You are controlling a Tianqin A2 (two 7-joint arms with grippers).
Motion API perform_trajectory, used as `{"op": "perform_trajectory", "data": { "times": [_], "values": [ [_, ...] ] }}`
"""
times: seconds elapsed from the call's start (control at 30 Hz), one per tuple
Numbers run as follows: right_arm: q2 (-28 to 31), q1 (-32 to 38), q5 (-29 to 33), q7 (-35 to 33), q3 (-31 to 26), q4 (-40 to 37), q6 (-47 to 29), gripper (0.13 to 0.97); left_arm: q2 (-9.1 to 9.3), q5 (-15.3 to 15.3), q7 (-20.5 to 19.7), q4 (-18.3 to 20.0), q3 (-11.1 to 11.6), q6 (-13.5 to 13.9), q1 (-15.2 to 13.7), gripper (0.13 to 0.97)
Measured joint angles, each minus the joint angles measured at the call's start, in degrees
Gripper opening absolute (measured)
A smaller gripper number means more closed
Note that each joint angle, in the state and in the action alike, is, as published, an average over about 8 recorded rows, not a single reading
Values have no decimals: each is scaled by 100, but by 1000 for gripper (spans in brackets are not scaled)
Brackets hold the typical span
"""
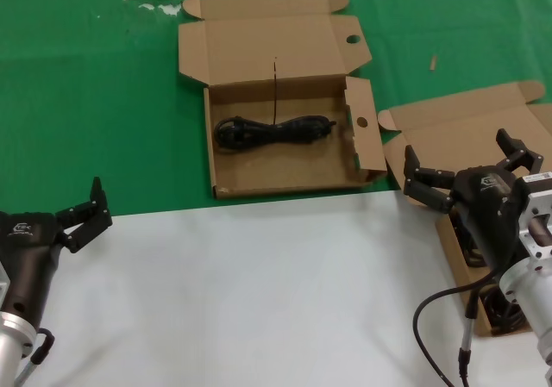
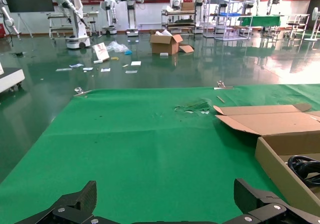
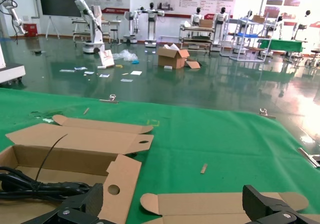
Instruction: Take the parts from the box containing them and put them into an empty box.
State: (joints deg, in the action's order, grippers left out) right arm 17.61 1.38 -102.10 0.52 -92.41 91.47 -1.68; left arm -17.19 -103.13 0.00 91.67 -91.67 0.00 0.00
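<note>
The wide mailer box lies open on the green mat at the back middle, its side flap with a round hole standing up. One black coiled cable lies inside it. The box with the plain lid is at the right; dark cables show partly in it under my right arm. My right gripper is open and empty above that box. My left gripper is open and empty at the far left. The left wrist view shows the mailer box wall. The right wrist view shows the cable and the plain lid.
A white sheet covers the near half of the table and the green mat the far half. My own thick black cable loops by the right arm. A small scrap lies on the mat. A thin black tie sticks up from the cable.
</note>
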Motion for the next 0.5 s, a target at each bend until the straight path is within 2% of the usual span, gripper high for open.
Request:
{"op": "perform_trajectory", "data": {
  "times": [0.5],
  "values": [
    [0,0,0,0,0,0,0,966,0,0,0,0,0,0,0,966]
  ]
}}
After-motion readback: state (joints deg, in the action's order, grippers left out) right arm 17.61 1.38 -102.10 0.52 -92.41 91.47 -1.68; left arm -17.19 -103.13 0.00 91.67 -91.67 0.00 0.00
